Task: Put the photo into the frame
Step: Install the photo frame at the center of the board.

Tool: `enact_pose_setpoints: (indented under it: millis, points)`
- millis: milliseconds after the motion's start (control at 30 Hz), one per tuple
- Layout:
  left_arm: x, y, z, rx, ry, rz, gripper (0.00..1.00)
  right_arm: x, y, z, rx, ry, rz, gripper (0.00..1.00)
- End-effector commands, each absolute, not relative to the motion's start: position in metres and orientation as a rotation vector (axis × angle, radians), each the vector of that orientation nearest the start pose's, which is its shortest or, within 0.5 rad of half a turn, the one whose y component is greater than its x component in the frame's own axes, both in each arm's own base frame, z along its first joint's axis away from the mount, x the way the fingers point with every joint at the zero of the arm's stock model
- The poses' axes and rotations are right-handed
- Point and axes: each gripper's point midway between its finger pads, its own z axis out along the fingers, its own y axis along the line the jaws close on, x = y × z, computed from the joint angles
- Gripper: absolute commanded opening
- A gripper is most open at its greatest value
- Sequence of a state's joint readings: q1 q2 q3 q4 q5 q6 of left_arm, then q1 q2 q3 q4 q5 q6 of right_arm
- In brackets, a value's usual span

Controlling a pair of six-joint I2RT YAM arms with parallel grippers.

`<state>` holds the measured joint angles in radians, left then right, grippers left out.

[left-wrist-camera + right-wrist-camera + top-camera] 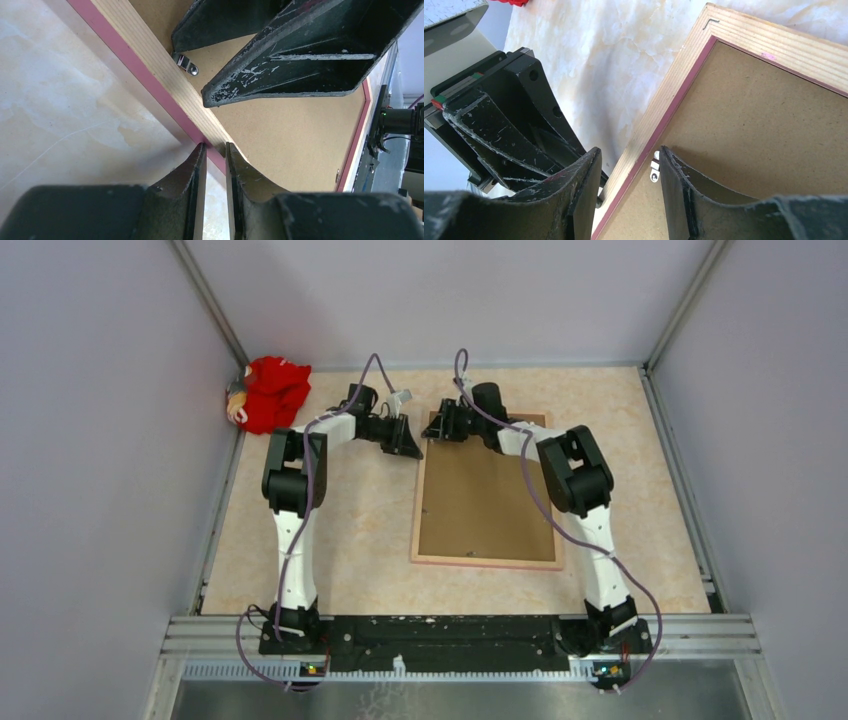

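The frame (487,562) lies back-side up right of the table's centre, with the plain brown backing board (480,500) inside its rim. The photo is hidden. My left gripper (408,440) is at the frame's far left corner. In the left wrist view its jaws (215,146) stand narrowly apart, pinching the pale wood and pink rim (150,55). My right gripper (440,425) is open astride the same rim (674,95): in the right wrist view (630,152) one finger is outside the frame, the other on the backing board (764,125) beside a metal tab (654,170).
A red cloth toy (270,392) lies in the far left corner. Grey walls enclose the table on three sides. The two grippers are very close together; the left one shows in the right wrist view (499,135). A second metal tab (186,64) sits by the rim.
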<state>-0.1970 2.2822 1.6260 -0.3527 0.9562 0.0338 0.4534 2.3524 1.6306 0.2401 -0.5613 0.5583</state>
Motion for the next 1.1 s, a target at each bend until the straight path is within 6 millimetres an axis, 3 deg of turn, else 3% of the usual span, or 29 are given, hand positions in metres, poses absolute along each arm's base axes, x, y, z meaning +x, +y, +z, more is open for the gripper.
enact_pose_setpoints:
  millis: [0, 733, 933, 1067]
  points:
    - [0.430, -0.229, 0.026, 0.637, 2.387, -1.255, 0.25, 0.475, 0.373, 0.036, -0.314, 2.237, 1.236, 0.46]
    - [0.432, -0.228, 0.025, 0.637, 2.391, -1.245, 0.25, 0.458, 0.387, 0.057, -0.371, 2.223, 1.421, 0.41]
    - [0.433, -0.228, 0.028, 0.641, 2.385, -1.242, 0.25, 0.469, 0.387, 0.070, -0.390, 2.203, 1.390, 0.42]
    - [0.435, -0.226, 0.033, 0.649, 2.381, -1.237, 0.25, 0.481, 0.384, 0.090, -0.391, 2.171, 1.379, 0.48]
